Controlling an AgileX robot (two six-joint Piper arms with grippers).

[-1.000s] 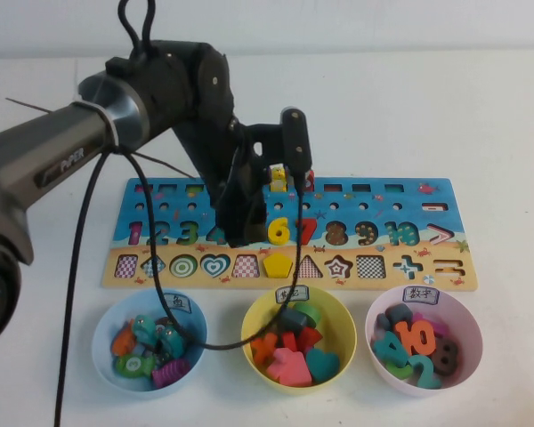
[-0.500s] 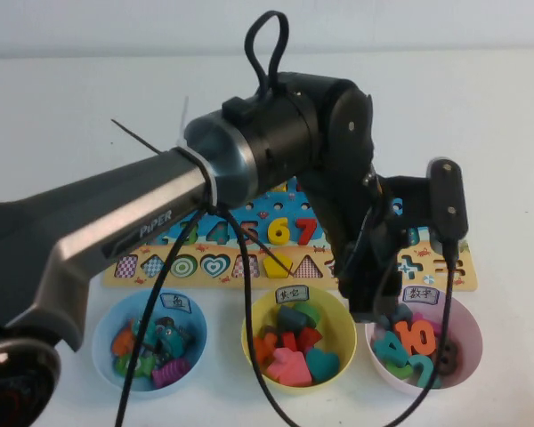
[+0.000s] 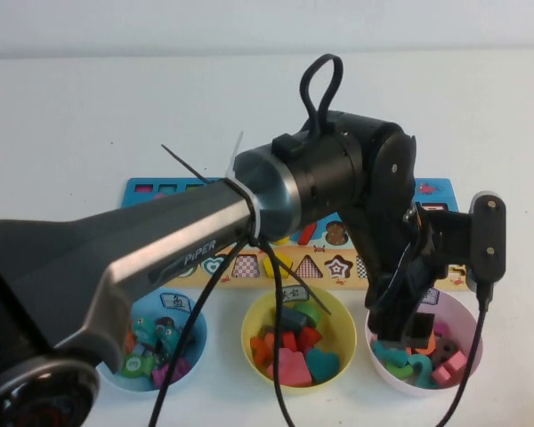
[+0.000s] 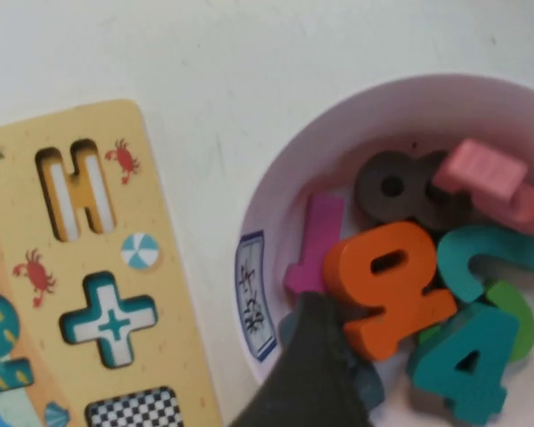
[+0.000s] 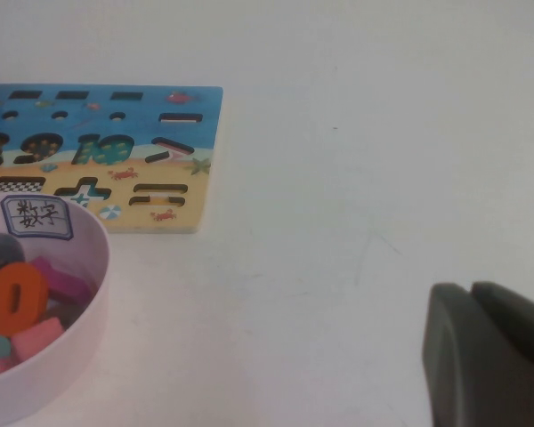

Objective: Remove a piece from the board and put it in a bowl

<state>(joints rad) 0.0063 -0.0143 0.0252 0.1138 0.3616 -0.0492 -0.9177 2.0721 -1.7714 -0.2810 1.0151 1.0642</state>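
My left gripper (image 3: 409, 331) hangs low over the pale pink bowl (image 3: 477, 331) at the front right and is open with nothing in it. Only one dark finger (image 4: 313, 374) shows in the left wrist view. The light pink piece (image 4: 488, 173) lies loose in the bowl (image 4: 276, 178) on top of other numerals; it also shows in the high view (image 3: 452, 366). The board (image 3: 151, 190) lies behind the bowls, mostly hidden by my left arm. My right gripper (image 5: 472, 289) is shut and empty over bare table, right of the board (image 5: 116, 133) and the bowl (image 5: 98, 258).
A yellow bowl (image 3: 343, 331) with shapes stands front centre and a light blue bowl (image 3: 196, 313) with pieces front left. The pink bowl holds an orange numeral (image 4: 392, 285), a teal 4 (image 4: 467, 365) and a brown 8 (image 4: 392, 187). A cable loops over the bowls.
My left arm has swung right from the board to over the pink bowl. The light pink piece now lies in the bowl, let go.
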